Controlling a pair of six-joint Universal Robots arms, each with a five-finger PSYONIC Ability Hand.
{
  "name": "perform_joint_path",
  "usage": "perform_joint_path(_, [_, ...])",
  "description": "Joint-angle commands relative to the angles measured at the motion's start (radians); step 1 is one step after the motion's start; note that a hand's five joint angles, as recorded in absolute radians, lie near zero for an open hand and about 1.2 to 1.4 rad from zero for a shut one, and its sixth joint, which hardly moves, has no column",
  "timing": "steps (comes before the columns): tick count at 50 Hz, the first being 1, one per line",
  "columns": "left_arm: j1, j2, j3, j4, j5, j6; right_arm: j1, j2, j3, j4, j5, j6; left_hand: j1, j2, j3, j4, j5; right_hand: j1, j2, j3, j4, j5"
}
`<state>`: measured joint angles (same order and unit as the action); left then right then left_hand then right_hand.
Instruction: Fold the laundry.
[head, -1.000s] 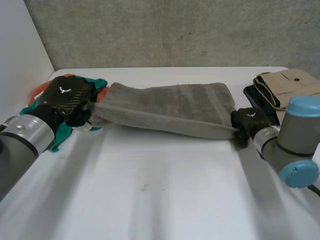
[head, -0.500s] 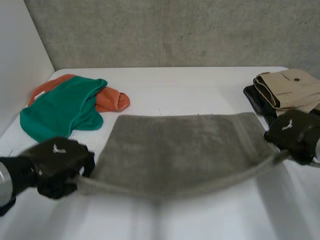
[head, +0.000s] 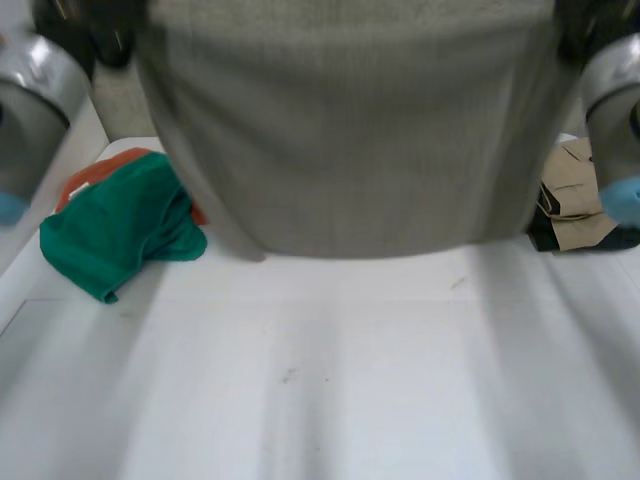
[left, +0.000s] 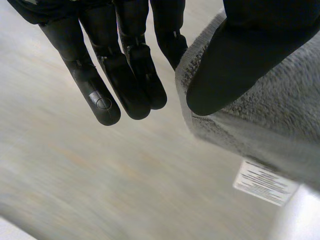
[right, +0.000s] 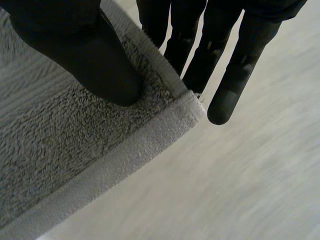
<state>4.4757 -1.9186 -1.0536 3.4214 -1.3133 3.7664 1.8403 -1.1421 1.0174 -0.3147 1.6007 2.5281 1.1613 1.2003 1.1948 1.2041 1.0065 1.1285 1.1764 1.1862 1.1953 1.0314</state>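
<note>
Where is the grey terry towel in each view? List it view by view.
Head view: grey terry towel hangs spread across the upper middle.
Left wrist view: its corner pinched by the left hand.
Right wrist view: hemmed corner pinched by the right hand.
Shared landmark: the hands, holding its top corners in head view.

Raises the left hand (head: 88, 35) and right hand (head: 585, 30) from table height to high up, well apart. Lifts the grey towel (head: 350, 130) from its low stretch into a hanging sheet. Covers the right part of the orange cloth (head: 90, 178) and the left of the beige trousers (head: 575, 200).
</note>
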Motion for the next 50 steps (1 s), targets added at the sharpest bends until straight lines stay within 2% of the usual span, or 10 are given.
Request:
perform_joint_path(1, [0.022, 0.026, -0.005, 0.230, -0.069, -0.238, 0.002, -0.051, 0.079, -0.446, -0.028, 0.083, 0.235, 0.196, 0.201, 0.192, 0.215, 0.268, 0.220, 0.210, 0.201, 0.190])
perform_joint_path(11, [0.062, 0.030, -0.181, 0.145, -0.038, -0.252, 0.010, 0.010, 0.112, -0.245, -0.087, 0.090, 0.235, 0.196, 0.201, 0.192, 0.215, 0.268, 0.220, 0.210, 0.201, 0.190])
perform_joint_path(19, [0.071, 0.036, -0.423, 0.139, 0.058, -0.218, 0.014, 0.035, 0.243, -0.035, -0.142, 0.075, 0.235, 0.196, 0.201, 0.192, 0.215, 0.268, 0.220, 0.210, 0.201, 0.190])
perform_joint_path(23, [0.082, 0.062, -0.569, 0.098, 0.101, -0.163, 0.001, 0.013, 0.340, 0.078, -0.160, 0.008, 0.235, 0.196, 0.201, 0.192, 0.215, 0.268, 0.220, 0.210, 0.201, 0.190])
perform_joint_path(31, [0.155, 0.220, -0.847, -0.226, 0.172, 0.035, -0.085, -0.120, 0.550, 0.423, -0.166, -0.216, 0.235, 0.196, 0.201, 0.192, 0.215, 0.268, 0.220, 0.210, 0.201, 0.190])
perform_joint_path(36, [0.214, 0.383, -0.979, -0.609, 0.189, 0.209, -0.173, -0.267, 0.720, 0.693, -0.179, -0.443, 0.235, 0.196, 0.201, 0.192, 0.215, 0.268, 0.220, 0.210, 0.201, 0.190])
perform_joint_path(39, [0.247, 0.453, -1.014, -0.823, 0.201, 0.317, -0.222, -0.350, 0.811, 0.770, -0.212, -0.596, 0.235, 0.196, 0.201, 0.192, 0.215, 0.268, 0.220, 0.210, 0.201, 0.190])
perform_joint_path(42, [0.267, 0.493, -1.019, -0.985, 0.215, 0.394, -0.249, -0.393, 0.849, 0.766, -0.257, -0.670, 0.235, 0.196, 0.201, 0.192, 0.215, 0.268, 0.220, 0.210, 0.201, 0.190])
perform_joint_path(45, [0.269, 0.501, -1.007, -1.009, 0.232, 0.434, -0.265, -0.401, 0.865, 0.750, -0.289, -0.661, 0.235, 0.196, 0.201, 0.192, 0.215, 0.268, 0.220, 0.210, 0.201, 0.190])
perform_joint_path(50, [0.254, 0.429, -0.938, -0.868, 0.243, 0.448, -0.270, -0.312, 0.822, 0.686, -0.283, -0.614, 0.235, 0.196, 0.201, 0.192, 0.215, 0.268, 0.220, 0.210, 0.201, 0.190])
